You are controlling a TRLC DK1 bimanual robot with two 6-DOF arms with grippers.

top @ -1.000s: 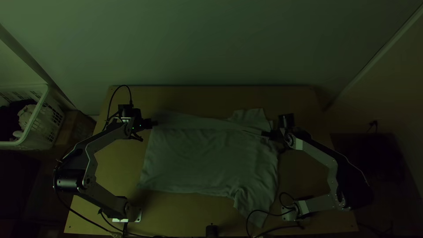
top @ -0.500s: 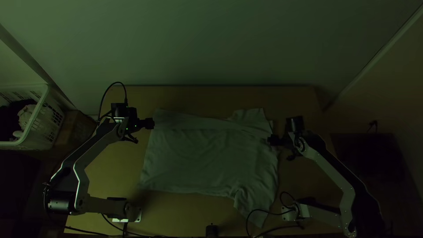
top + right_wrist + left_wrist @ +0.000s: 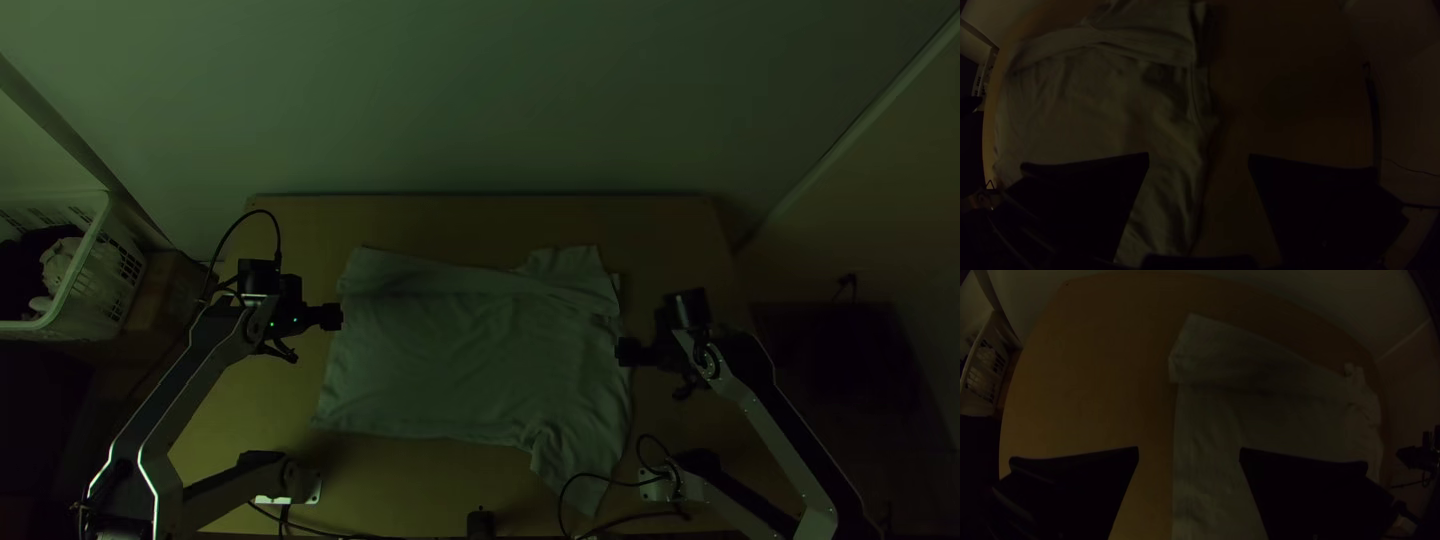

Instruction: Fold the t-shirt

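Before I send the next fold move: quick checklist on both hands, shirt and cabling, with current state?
1. Left hand open: ok, fingers well apart, one each side of a shirt edge.
2. Right hand open: ok, fingers apart at the opposite end of the shirt.
3. Far side folded over: ok, lies as a long strip along the body.
4. Near side folded in: not ok, near sleeve sticks out toward the near edge of the table.
5. Cable off that sleeve: cannot tell, it crosses the sleeve in the top view, contact unclear.
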